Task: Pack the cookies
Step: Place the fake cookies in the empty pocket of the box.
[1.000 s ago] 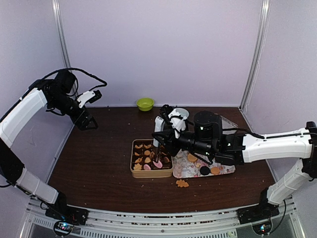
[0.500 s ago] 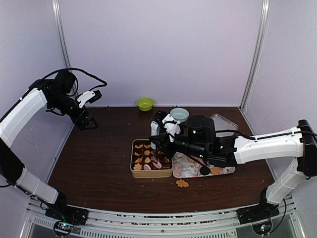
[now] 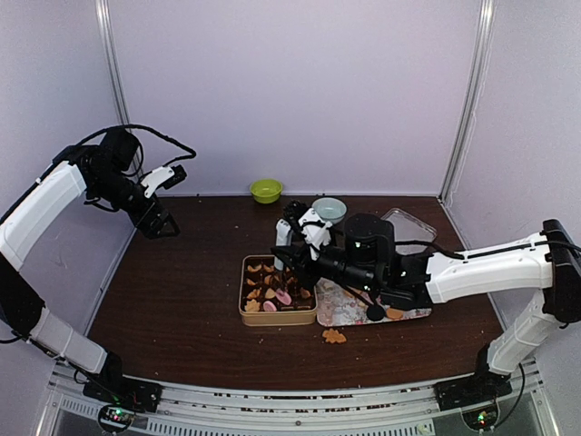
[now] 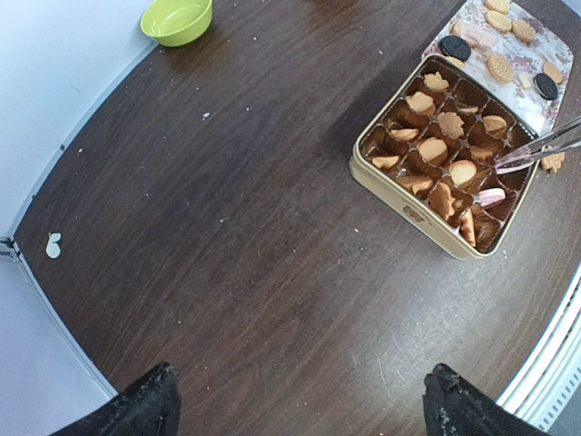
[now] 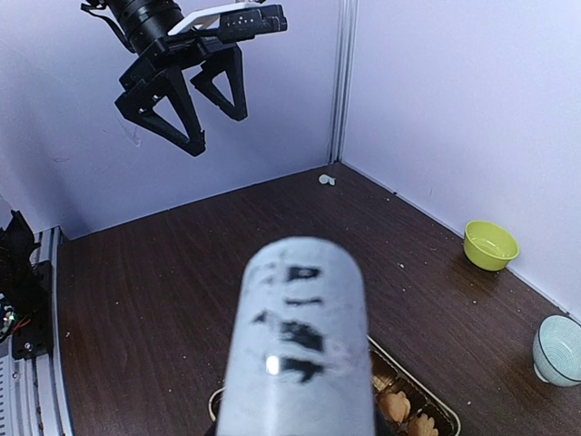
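Note:
A tan tin [image 3: 278,317] of dark paper cups sits mid-table, with several tan cookies [image 3: 269,281] and a pink cookie [image 3: 284,297] in the cups. It also shows in the left wrist view [image 4: 399,195]. My right gripper [image 3: 304,238] is shut on metal tongs [image 4: 537,153], whose tips reach down over the tin's right side near the pink cookie [image 4: 491,194]. The tongs' handle [image 5: 300,336] blocks the right wrist view. More cookies [image 3: 375,312] lie on a floral tray [image 3: 340,313] to the right of the tin. My left gripper [image 3: 163,202] is open and empty, raised at far left.
One tan cookie [image 3: 334,336] lies on the table in front of the tray. A green bowl [image 3: 266,190] and a pale blue bowl [image 3: 329,209] stand at the back. A clear lid [image 3: 408,223] lies behind the tray. Walls close in on the left, back and right.
My right wrist has shifted left and lower toward the tin, uncovering the pale blue bowl. The tongs stay over the tin. The left arm has not moved.

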